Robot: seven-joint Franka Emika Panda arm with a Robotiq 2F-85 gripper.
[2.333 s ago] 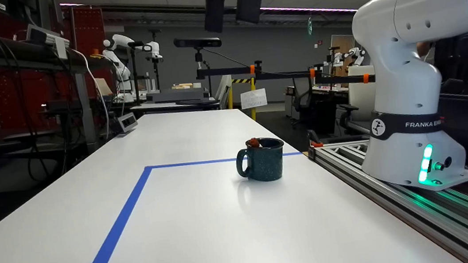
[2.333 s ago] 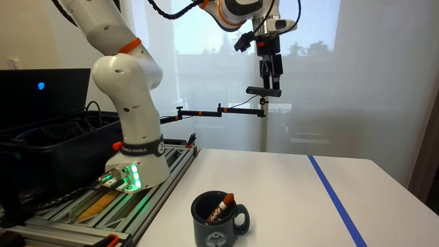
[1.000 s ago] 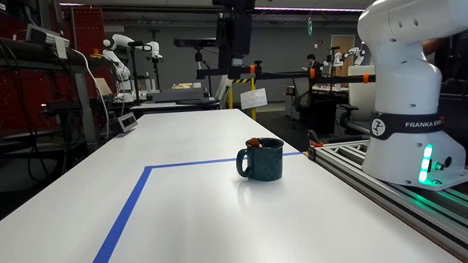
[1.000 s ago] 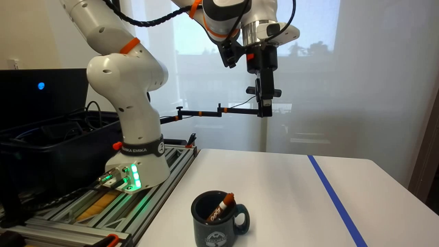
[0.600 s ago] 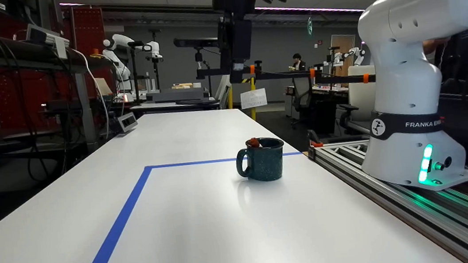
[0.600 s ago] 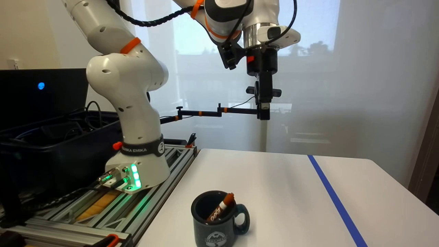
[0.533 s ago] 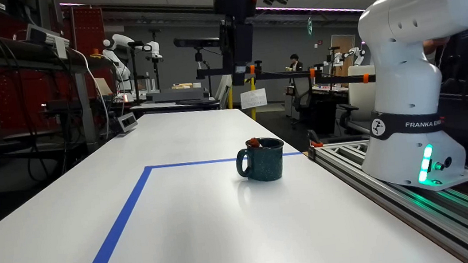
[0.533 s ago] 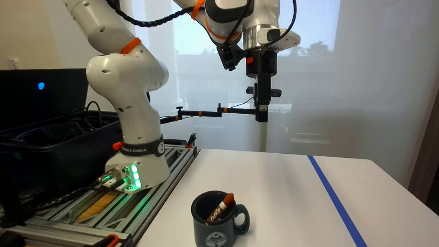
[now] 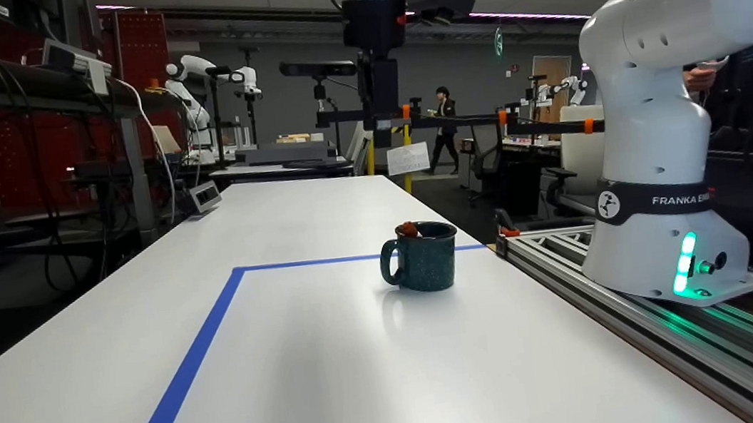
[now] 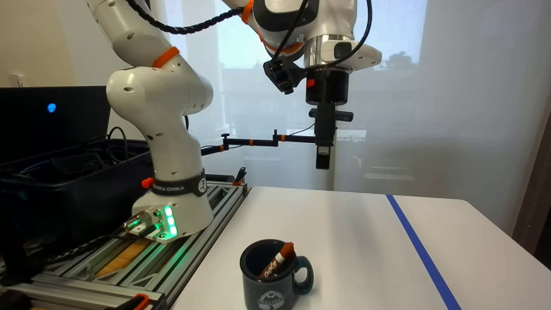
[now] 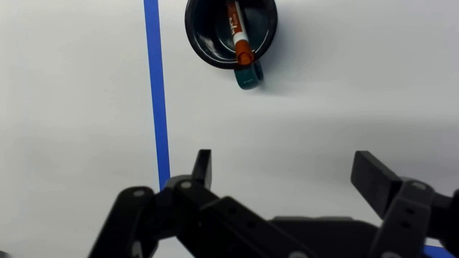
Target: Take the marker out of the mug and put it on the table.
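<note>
The dark teal mug (image 9: 430, 268) stands upright on the white table (image 9: 242, 400); it also shows in an exterior view (image 10: 269, 293) and at the top of the wrist view (image 11: 211, 36). The reddish-brown marker (image 10: 277, 261) leans inside the mug, its capped end at the rim over the handle. In the wrist view the marker (image 11: 237, 32) lies across the mug's opening, cap toward my fingers. My gripper (image 11: 282, 152) is open and empty, well above the table, pointing down, to the handle side of the mug. In an exterior view my gripper (image 10: 323, 158) shows edge-on.
A blue tape line (image 9: 184, 371) runs along the table and also shows in the wrist view (image 11: 156, 89). A metal rail (image 9: 619, 311) with the arm's base borders the table. A black camera on a boom (image 9: 318, 69) is behind the gripper. A person (image 9: 445, 127) walks in the background.
My gripper has come down, and earlier the wrist turned and came nearer, so its fingers now show edge-on in an exterior view. The mug and marker have not moved.
</note>
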